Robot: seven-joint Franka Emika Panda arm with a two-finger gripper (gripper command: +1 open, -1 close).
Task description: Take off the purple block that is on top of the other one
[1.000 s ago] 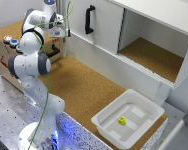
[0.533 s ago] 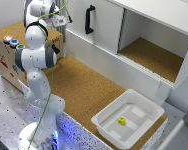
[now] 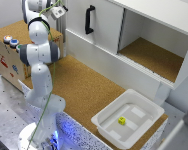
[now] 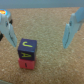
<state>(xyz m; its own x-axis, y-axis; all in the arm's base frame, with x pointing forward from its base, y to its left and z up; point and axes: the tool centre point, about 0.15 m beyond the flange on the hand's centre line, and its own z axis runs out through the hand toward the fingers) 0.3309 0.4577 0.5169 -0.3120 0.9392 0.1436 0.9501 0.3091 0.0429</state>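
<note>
Exterior view: I see a cork-topped table (image 3: pixel 89 87) fronting a white cabinet (image 3: pixel 144 35); a white tray (image 3: pixel 130 120) beside the cabinet holds a small yellow object (image 3: pixel 122 120). The arm (image 3: pixel 39 50) hides the blocks here.

Wrist view: the gripper (image 4: pixel 39 31) hangs wide open, empty, fingers (image 4: pixel 73 30) clear of the purple block (image 4: pixel 27 50). That block sits atop a red block (image 4: pixel 26 64) on the cork. Picture blurred; I cannot read the block's marking.

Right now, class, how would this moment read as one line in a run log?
phase: approach | gripper: open, not touching | purple block: still stacked on red block | surface: cork
</note>
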